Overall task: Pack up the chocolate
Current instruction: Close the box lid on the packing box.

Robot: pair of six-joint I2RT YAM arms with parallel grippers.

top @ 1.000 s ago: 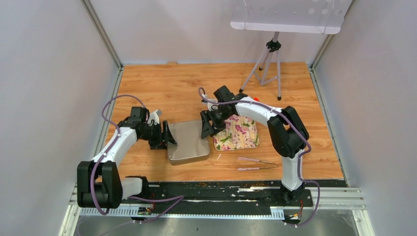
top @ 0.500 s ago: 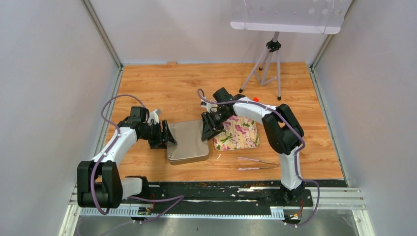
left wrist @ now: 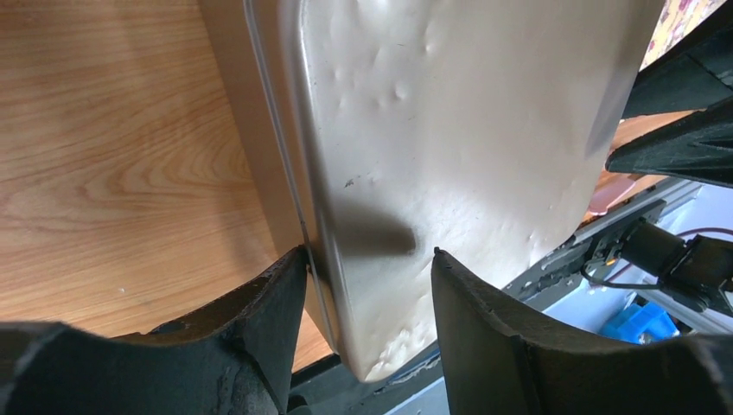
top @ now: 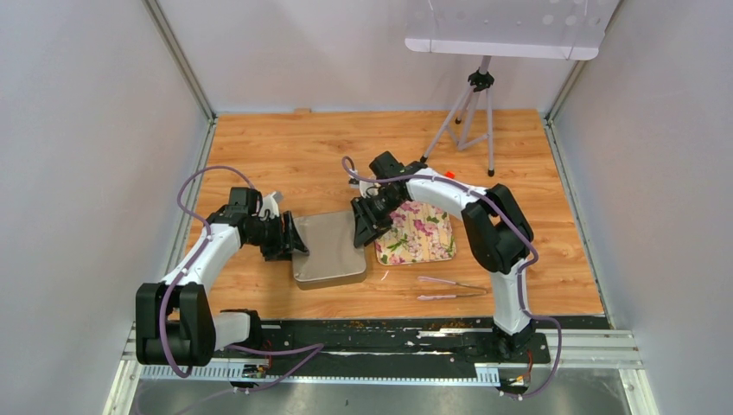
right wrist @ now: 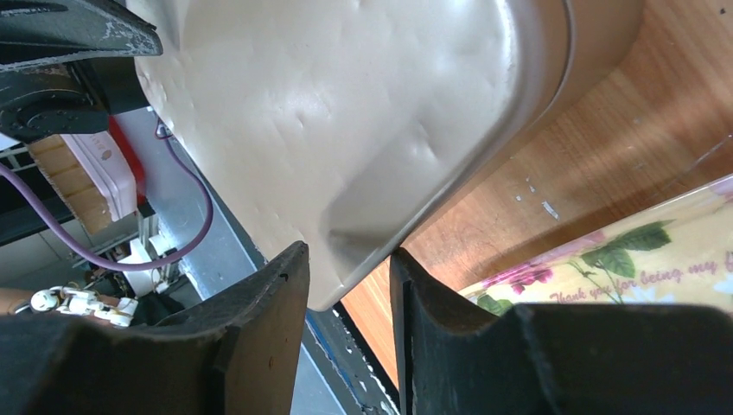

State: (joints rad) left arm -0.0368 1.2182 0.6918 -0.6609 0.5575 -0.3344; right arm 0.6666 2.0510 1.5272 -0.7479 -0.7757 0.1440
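Wood-grain table (top: 285,147), white walls on three sides.

At left, left gripper (top: 292,235) low over the boards, set against the left side of the tin (top: 328,246). Seen from its wrist: jaws apart, straddling a corner of the tin. One finger touching the wall at the rim bead, the other out over the dented face with a sliver of gap beside the metal. Wide, then, and not clamped on anything.

Mid-table, tin lying flat: dull silver, plain dented face up, short wall showing on the near side. Of chocolate, nothing to be seen in any view; inside the tin or not, cannot tell.

Next along, right gripper (top: 363,226) at the tin's right side, toward the near corner, reaching in from the right. Seen from its wrist: jaws narrow, the rounded corner filling the space between them, both fingers against the metal. Pinching the tin.

Just beside the tin's right edge, lid (top: 419,233) lying flat, yellow with pink roses and green leaves. Nearer the bases, two thin pinkish sticks (top: 449,283) lying almost parallel on the wood. Behind the right arm, a small red bit (top: 449,174). Far back at right, tripod (top: 481,82) standing on the boards.
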